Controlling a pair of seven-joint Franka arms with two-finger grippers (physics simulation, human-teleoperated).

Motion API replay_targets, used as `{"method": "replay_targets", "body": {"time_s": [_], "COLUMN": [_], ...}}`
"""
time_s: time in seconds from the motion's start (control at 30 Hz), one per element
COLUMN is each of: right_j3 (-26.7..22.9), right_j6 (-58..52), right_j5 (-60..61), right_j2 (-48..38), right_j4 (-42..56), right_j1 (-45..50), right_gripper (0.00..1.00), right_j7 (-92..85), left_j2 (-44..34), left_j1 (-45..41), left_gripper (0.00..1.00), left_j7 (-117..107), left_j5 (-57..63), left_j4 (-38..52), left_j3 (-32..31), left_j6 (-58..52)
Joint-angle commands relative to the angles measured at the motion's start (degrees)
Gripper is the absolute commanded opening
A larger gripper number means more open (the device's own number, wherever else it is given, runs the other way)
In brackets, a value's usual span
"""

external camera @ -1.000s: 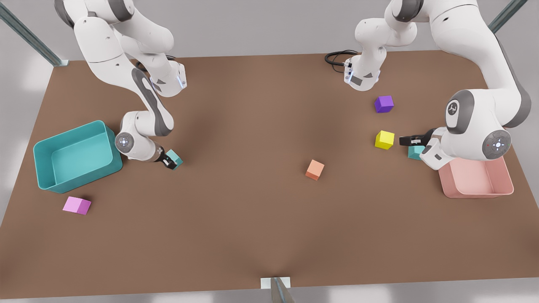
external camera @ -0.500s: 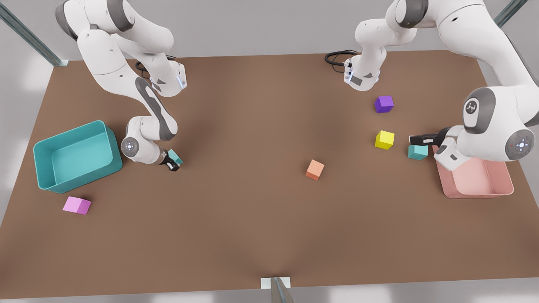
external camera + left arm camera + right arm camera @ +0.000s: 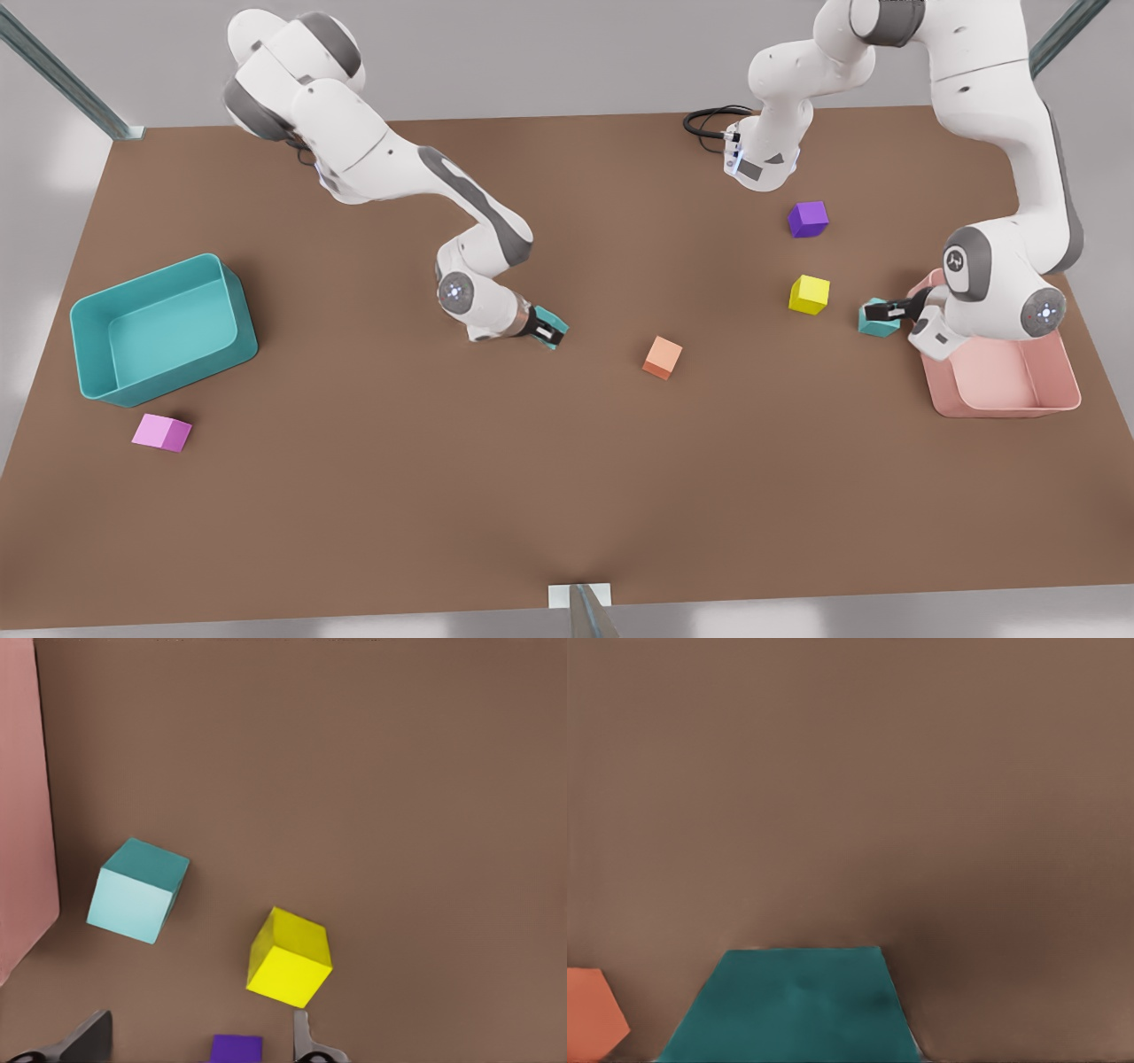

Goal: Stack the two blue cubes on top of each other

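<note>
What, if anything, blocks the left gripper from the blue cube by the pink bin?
Probably nothing: the left gripper, open, hovers by that blue cube; yellow cube and pink bin stand apart from it. The right gripper holds the other blue cube.

You have two arms of glossy white shells with rounded, tube-like links and dark grey bands at the joints. Each wrist joint carries a round grey cap with a ring of small pale blue lights at its centre. On the arm at the front view's right, one grey cap bears a small white logo, and another has a tiny red dot. Each base shows thin blue light strips and a grey panel. A black cable loops behind the right-hand base. Both arms end in short black fingers.
</note>
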Motion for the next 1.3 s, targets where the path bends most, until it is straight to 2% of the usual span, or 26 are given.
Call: {"method": "replay_targets", "body": {"time_s": [0.0,0.03,0.07,0.17,0.2,0.23,0.37,0.47,0.57,0.63,0.67,0.7,0.73,0.8,0.83,0.87,0.9,0.93,0.97,1.0,1.17,1.27], "right_j3": [-5.8,-10.8,-13.6,-14.0,-14.0,-14.0,-14.0,-14.1,-14.2,-14.2,-14.3,-14.3,-15.3,-17.6,-17.3,-17.3,-17.3,-17.1,-17.0,-17.0,-17.7,-17.7], "right_j6": [10.9,10.9,10.9,11.3,11.2,11.2,11.0,8.4,-2.6,-17.9,-32.0,-40.8,-43.1,-43.3,-47.4,-56.0,-58.4,-60.0,-59.9,-59.5,-59.8,-63.1], "right_j5": [1.4,1.4,1.4,1.4,1.4,1.4,1.4,1.1,0.4,-3.4,-12.7,-27.5,-39.9,-43.8,-42.9,-41.8,-37.4,-37.4,-37.3,-37.2,-37.7,-33.8], "right_j2": [3.7,4.8,5.8,6.6,6.6,6.6,6.2,1.9,-0.8,-3.0,-3.2,-3.2,-3.2,-3.3,-4.7,-7.4,-12.3,-20.2,-30.2,-33.0,-29.5,-30.7], "right_j4": [4.3,6.3,7.6,8.3,8.8,9.1,9.1,8.7,9.0,12.2,17.3,21.3,22.3,25.2,27.5,30.6,30.4,25.4,15.9,14.5,15.2,14.7], "right_j1": [10.0,16.1,19.5,19.9,19.7,19.6,19.2,15.5,10.1,3.8,-1.0,-1.8,-2.6,-8.8,-12.0,-12.7,-13.6,-13.6,-13.2,-11.2,-11.0,-12.9], "right_gripper": [0.66,0.66,0.66,0.68,0.95,1.0,1.0,1.0,1.0,1.0,1.0,1.0,1.0,1.0,1.0,1.0,1.0,1.0,1.0,1.0,1.0,1.0], "right_j7": [30.1,32.9,34.1,34.1,34.3,35.2,35.3,34.8,32.8,27.6,19.5,-0.9,-21.0,-53.4,-67.2,-72.7,-73.2,-73.1,-72.4,-71.7,-68.7,-62.8], "left_j2": [0.8,1.4,1.4,0.2,0.5,0.8,0.7,1.4,2.6,2.7,2.9,3.0,3.4,3.7,3.7,3.7,3.7,3.7,3.7,3.7,4.7,4.9], "left_j1": [0.9,2.3,2.4,2.5,2.8,3.1,3.1,3.8,4.0,4.1,4.2,4.2,4.3,4.3,4.3,4.3,4.3,4.3,4.3,4.3,4.3,4.3], "left_gripper": [1.0,1.0,1.0,1.0,1.0,1.0,1.0,1.0,1.0,1.0,1.0,1.0,1.0,1.0,1.0,1.0,1.0,1.0,1.0,1.0,1.0,1.0], "left_j7": [25.9,30.5,31.6,41.4,44.8,46.5,51.5,51.5,51.2,51.1,51.1,51.1,51.1,51.1,50.7,50.3,50.0,49.8,47.2,42.8,37.7,36.0], "left_j5": [1.6,1.0,1.0,1.0,1.2,1.3,1.4,1.4,1.4,1.4,1.4,1.4,1.4,1.3,1.1,1.1,1.1,1.1,1.1,1.1,1.1,1.1], "left_j4": [-2.3,-2.4,-3.3,-6.6,-6.7,-6.8,-9.8,-13.1,-13.3,-14.4,-14.4,-14.4,-14.4,-15.9,-16.1,-16.4,-16.6,-16.8,-17.2,-17.6,-17.8,-17.8], "left_j3": [0.6,0.7,0.7,0.9,3.0,3.3,3.3,3.3,3.4,3.4,4.7,4.8,4.8,4.8,4.8,4.8,4.8,4.8,4.8,4.8,4.8,4.8], "left_j6": [22.1,22.1,22.1,21.3,21.5,21.7,22.2,29.3,29.8,29.9,29.9,29.9,30.6,32.7,32.7,32.7,32.7,32.7,32.7,32.7,32.6,32.5]}}
